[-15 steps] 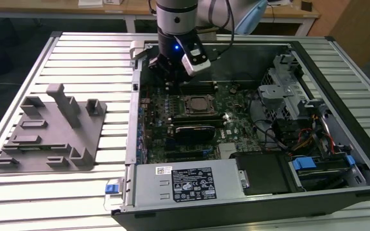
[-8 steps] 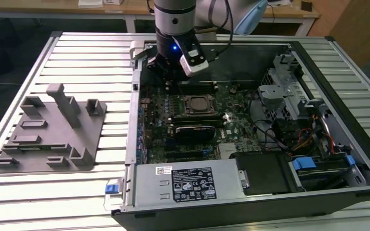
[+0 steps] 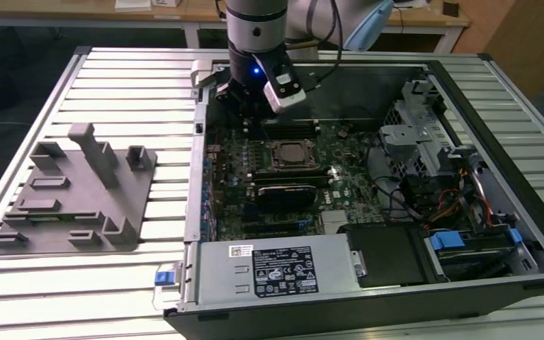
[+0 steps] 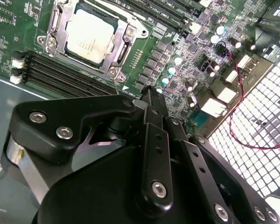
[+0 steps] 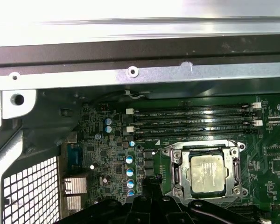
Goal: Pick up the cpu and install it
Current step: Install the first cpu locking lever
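Since the cpu [image 4: 90, 36] already sat flat inside the socket frame [image 4: 126, 37] on the mobo [image 4: 18, 18], mid-board in the open pc case [image 3: 367, 78], pick & place looked done. Jaws looked pressed together w/ nothing between; the gripper [image 4: 148, 95] hovered just far-left of the socket. Whether the latch was clamped, couldn't tell.

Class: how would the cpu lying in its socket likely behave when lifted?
The cpu is a flat square with a metal top: probably stiff, unlikely to roll. Its smooth shiny top likely offers little grip. It lies low within the socket frame, so its thin edges look hard to catch.
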Robot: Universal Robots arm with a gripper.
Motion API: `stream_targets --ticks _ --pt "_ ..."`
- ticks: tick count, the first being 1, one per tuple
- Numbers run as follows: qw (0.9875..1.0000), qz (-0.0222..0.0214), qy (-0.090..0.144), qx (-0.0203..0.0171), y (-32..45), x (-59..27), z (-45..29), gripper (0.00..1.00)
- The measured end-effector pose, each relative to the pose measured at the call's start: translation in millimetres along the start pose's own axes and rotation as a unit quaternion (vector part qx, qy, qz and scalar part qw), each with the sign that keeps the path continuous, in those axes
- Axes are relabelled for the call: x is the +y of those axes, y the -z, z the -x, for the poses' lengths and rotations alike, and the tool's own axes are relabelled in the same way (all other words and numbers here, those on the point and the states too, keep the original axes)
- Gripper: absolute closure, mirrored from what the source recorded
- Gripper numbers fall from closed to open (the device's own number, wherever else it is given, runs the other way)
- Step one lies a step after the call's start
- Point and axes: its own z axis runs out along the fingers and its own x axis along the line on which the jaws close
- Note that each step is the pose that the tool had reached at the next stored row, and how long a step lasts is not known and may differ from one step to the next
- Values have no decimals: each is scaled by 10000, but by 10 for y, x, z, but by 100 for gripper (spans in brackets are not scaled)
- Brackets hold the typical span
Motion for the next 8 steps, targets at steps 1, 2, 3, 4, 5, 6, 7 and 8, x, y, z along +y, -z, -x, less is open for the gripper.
stream_targets --ticks 1,2,3,4,5,6,7,8 --pt "10000 0 0 0 0 0 0 89" --pt "10000 1 0 0 0 0 0 89" --pt "10000 1 0 0 0 0 0 89" --pt "10000 2 0 0 0 0 0 89" --pt "10000 2 0 0 0 0 0 89" --pt "10000 2 0 0 0 0 0 89" --pt "10000 3 0 0 0 0 0 89" --pt "10000 3 0 0 0 0 0 89"
